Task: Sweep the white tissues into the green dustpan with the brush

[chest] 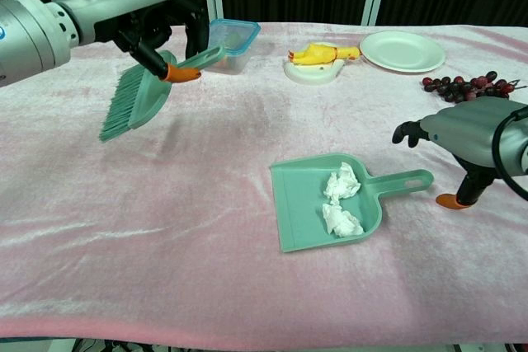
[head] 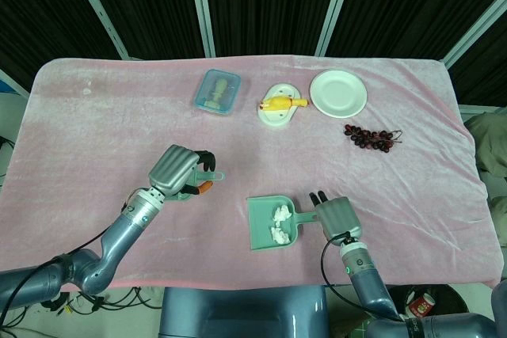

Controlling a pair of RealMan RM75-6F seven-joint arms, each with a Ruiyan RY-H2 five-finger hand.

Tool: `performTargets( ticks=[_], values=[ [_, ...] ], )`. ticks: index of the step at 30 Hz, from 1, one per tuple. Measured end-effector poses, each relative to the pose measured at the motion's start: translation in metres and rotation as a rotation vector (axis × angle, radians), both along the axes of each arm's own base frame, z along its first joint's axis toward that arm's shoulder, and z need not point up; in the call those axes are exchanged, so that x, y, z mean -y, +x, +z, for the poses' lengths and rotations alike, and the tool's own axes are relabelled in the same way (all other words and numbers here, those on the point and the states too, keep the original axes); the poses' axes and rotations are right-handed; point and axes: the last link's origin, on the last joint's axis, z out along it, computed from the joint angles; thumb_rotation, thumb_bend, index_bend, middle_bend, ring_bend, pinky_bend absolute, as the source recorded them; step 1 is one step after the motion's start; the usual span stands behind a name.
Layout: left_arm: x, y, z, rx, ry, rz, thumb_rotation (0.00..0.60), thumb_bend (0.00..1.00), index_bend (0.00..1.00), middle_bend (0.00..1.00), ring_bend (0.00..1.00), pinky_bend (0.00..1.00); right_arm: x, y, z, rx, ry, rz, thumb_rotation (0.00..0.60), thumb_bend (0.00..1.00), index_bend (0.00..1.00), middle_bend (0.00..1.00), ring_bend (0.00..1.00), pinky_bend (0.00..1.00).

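Observation:
The green dustpan (chest: 297,208) lies flat on the pink cloth, handle pointing right, with two crumpled white tissues (chest: 340,199) inside it. In the head view the dustpan (head: 259,225) and tissues (head: 279,222) sit near the table's front edge. My right hand (chest: 466,133) hovers just right of the handle's end with fingers spread, holding nothing; the head view shows this right hand (head: 337,216) beside the handle. My left hand (chest: 153,22) grips the green brush (chest: 136,100) by its handle, bristles hanging down-left above the cloth, well left of the dustpan. In the head view the left hand (head: 177,172) covers most of the brush.
At the back stand a blue-lidded box (chest: 231,36), a yellow rubber chicken (chest: 323,53) on a white dish, a white plate (chest: 403,50) and a bunch of dark grapes (chest: 464,86). Pink cloth (chest: 165,204) covers the table.

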Motion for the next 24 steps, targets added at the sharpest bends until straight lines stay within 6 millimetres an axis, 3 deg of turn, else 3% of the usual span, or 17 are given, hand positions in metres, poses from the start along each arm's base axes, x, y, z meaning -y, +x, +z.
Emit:
performTargets(
  ticks=[13,19,24],
  values=[
    [0.02,-0.051,-0.028,-0.492,-0.028,0.102,0.6,0.41,0.61,0.66,0.86,1.0,0.003,-0.013,0.026,0.021,-0.042,-0.02,0.6,0.2,0.16,0.18,0.65,0.77],
    [0.027,-0.068,-0.041,-0.545,-0.052,0.13,0.6,0.36,0.57,0.63,0.86,1.0,0.004,-0.017,0.03,0.026,-0.044,-0.029,0.6,0.2,0.16,0.18,0.65,0.77],
    [0.027,-0.074,-0.044,-0.541,-0.048,0.136,0.6,0.24,0.46,0.51,0.86,1.0,0.005,-0.017,0.031,0.029,-0.042,-0.028,0.6,0.2,0.16,0.18,0.65,0.77]
  ],
)
